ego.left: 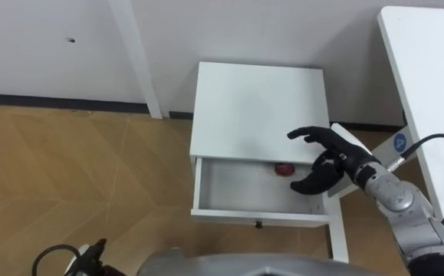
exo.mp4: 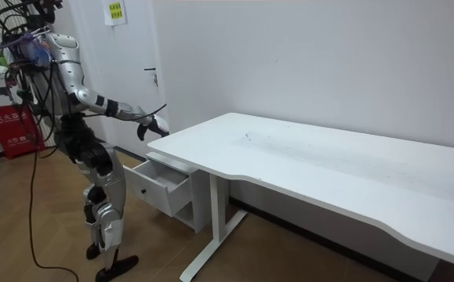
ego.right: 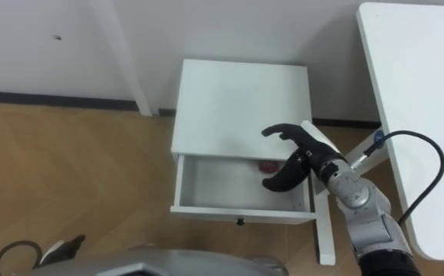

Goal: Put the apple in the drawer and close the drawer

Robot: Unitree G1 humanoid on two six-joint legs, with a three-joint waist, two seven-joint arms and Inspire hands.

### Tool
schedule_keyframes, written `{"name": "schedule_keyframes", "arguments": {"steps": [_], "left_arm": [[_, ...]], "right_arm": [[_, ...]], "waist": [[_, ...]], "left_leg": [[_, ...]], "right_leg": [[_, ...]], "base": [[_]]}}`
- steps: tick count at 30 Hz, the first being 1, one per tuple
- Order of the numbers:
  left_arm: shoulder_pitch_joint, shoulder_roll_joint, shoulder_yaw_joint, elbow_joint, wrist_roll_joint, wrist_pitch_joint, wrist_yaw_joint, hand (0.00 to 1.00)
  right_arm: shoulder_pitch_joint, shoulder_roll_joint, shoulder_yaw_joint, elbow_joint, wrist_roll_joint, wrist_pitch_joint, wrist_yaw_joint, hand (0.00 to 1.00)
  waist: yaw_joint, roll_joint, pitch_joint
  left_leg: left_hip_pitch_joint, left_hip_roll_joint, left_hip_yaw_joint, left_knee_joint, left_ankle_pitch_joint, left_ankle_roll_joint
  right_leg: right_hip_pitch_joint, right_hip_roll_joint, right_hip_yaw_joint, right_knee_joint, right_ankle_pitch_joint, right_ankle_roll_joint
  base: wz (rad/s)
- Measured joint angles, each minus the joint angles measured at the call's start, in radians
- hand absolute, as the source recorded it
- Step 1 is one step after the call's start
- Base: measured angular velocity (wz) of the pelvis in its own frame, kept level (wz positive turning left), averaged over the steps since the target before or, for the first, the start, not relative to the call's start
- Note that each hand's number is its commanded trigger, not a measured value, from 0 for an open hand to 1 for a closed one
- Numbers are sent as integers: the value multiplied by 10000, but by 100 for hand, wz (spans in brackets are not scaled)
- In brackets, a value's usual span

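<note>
A small red apple (ego.left: 284,169) lies inside the open drawer (ego.left: 237,190), at the back on the right side. The drawer is pulled out of a white bedside cabinet (ego.left: 256,107). My right hand (ego.left: 325,159) hovers over the drawer's back right corner, just right of the apple, open with relaxed fingers and holding nothing. In the room view I stand in front of the cabinet with my right hand (exo.mp4: 152,125) stretched out above the drawer (exo.mp4: 160,184). My left hand (ego.left: 90,254) hangs low at the lower left.
A large white desk (ego.left: 429,77) runs along the right, its leg (ego.left: 338,230) close to the drawer's right side. A white upright post (ego.left: 137,54) stands against the wall, left of the cabinet. Wooden floor lies to the left.
</note>
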Motion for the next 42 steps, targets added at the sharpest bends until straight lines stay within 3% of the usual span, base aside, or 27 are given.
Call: {"name": "schedule_keyframes", "arguments": {"steps": [15, 21, 22, 24, 25, 27, 28, 29, 30, 31, 32, 33, 34, 35, 37, 38, 40, 42], "left_arm": [[81, 0, -2, -3, 15, 10, 49, 0], [368, -52, 116, -28, -3, 6, 75, 0], [308, -116, 196, -12, -2, 4, 108, 0], [312, -242, 196, 43, -12, 6, 135, 0], [311, -328, 181, 158, -21, 2, 132, 0], [254, -383, 186, 309, -49, -17, 53, 0], [130, -290, 193, 440, -46, -12, 49, 0], [37, -213, 189, 514, -45, -14, 49, 0], [-43, -200, 178, 601, -39, -16, 47, 0], [-166, -173, 188, 720, -25, -18, 36, 0], [-241, -161, 226, 775, -34, -44, 35, 0], [-229, -145, 239, 786, -50, -70, 45, 0], [-177, -77, 261, 788, -177, -87, 49, 0], [-137, -41, 226, 787, -402, -37, 67, 0], [-105, -45, 169, 793, -741, 26, 87, 0], [-130, -51, 171, 795, -799, 91, 126, 0], [-80, -141, 172, 795, -810, 192, 269, 0], [-41, -248, 237, 915, -802, 340, 344, 0]], "right_arm": [[6, 164, 0, 276, 23, 16, -330, 0], [96, 418, -122, 1888, 792, -21, -701, 0], [191, 463, -358, 2414, 902, -12, -798, 0], [374, 475, -822, 2995, 1033, -10, -921, 0], [402, 469, -1130, 3512, 1195, 3, -1061, 0], [419, 484, -1602, 4294, 1395, 22, -1425, 0], [436, 487, -1757, 4683, 1600, 33, -1618, 0], [491, 482, -1983, 4927, 1780, 1, -1705, 0], [496, 448, -2064, 5120, 1928, -53, -1784, 0], [492, 414, -2281, 5599, 2148, -118, -1882, 0], [562, 391, -2488, 6109, 2478, -146, -1986, 0], [604, 376, -2548, 6309, 2563, -141, -2013, 0], [694, 370, -2572, 6410, 2624, -109, -2014, 0], [870, 390, -2553, 6416, 2684, -107, -2054, 0], [1017, 450, -2495, 7051, 3026, -189, -2112, 0], [1047, 525, -2324, 7611, 3294, -120, -2181, 0], [1185, 607, -2059, 8069, 3387, 228, -2201, 0], [1146, 644, -1945, 8280, 3630, 493, -2242, 0]], "waist": [[-4, -4, -19], [-44, 18, -107], [-52, 75, -135], [-99, 195, -115], [-199, 279, -61], [-435, 507, -71], [-604, 469, -57], [-807, 429, -46], [-884, 474, -38], [-937, 595, -69], [-927, 821, -32], [-892, 881, -64], [-849, 993, -25], [-986, 1074, -45], [-1095, 1173, -44], [-1104, 1219, -7], [-1123, 1231, -8], [-1116, 1275, 4]], "left_leg": [[-124, -4, -41, 224, -96, 122], [-81, -42, -99, 297, -129, 161], [-90, -75, -108, 333, -153, 188], [-141, -80, -102, 487, -264, 264], [-296, -37, -45, 829, -432, 341], [-612, 27, 96, 1358, -677, 518], [-685, -50, 319, 1571, -797, 674], [-796, -229, 408, 1872, -939, 855], [-843, -266, 432, 2030, -1034, 951], [-930, -317, 416, 2277, -1196, 1141], [-948, -318, 413, 2444, -1325, 1327], [-944, -316, 436, 2510, -1386, 1433], [-1089, -303, 517, 2681, -1425, 1504], [-1289, -300, 534, 2838, -1447, 1642], [-1450, -302, 535, 2922, -1426, 1779], [-1490, -320, 539, 2970, -1420, 1861], [-1531, -354, 625, 2971, -1432, 1839], [-1589, -360, 836, 2934, -1465, 1539]], "right_leg": [[-9, -36, 13, 28, 59, 97], [84, -54, -57, 9, 65, 108], [105, -81, -110, 65, 62, 112], [-24, -177, -231, 481, -4, 183], [-339, -309, -256, 1187, -133, 229], [-1282, -692, -338, 3136, -197, 250], [-1994, -1173, -325, 4622, -139, 233], [-2643, -1609, -156, 5911, 143, 184], [-2956, -1761, -79, 6464, 429, 106], [-3634, -1970, 209, 7462, 1260, -8], [-4365, -2068, 507, 8407, 2412, -116], [-4764, -2061, 652, 8873, 2954, -137], [-5696, -1969, 810, 10437, 2908, -296], [-6547, -1924, 718, 12197, 2373, -289], [-7385, -2008, 301, 13858, 1699, -318], [-7733, -1919, 146, 14350, 1346, -244], [-8276, -1854, -196, 14578, 1028, -197], [-8882, -1897, -546, 14686, 913, -287]], "base": [[1], [4], [11], [10], [12], [20], [32], [29], [15], [0], [-10], [-33], [-32], [-26], [-7], [-3], [-8], [-34]]}}
